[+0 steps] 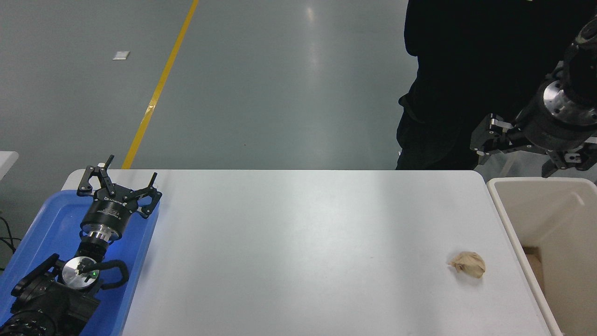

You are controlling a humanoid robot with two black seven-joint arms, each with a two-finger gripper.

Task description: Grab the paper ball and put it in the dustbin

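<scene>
Grey workshop floor with a yellow line (pixel 158 88) runs behind a white desk (pixel 298 242). A person in dark clothing (pixel 466 84) stands at the desk's far right corner.

The paper ball (pixel 467 264) lies on the desk, near the right edge and just beside the dustbin (pixel 508 219), which stands against that edge. The ball is not yet picked up. It is lumpy, slightly wider than deep, with its long axis running roughly across the desk, parallel to the front edge.

The right gripper (pixel 520 149) hangs in the air beyond the dustbin's far rim, above desk level and well apart from the ball. Its fingers are spread and hold nothing. From these fingers the ball lies toward the camera and slightly to the left, and lower. The coming move therefore calls for a descent and a pull back toward the robot, with the fingers set across the ball's short axis.

The left gripper (pixel 120 182) is parked over the blue tray (pixel 51 219) at the far side of the desk from the dustbin, fingers spread, empty. The right arm is clearly the nearer one.

Limits of view: the dustbin's right wall and near end are cut off by the picture's edge; something brown low inside it cannot be made out. The right gripper's far finger is partly lost against the dark clothing.
</scene>
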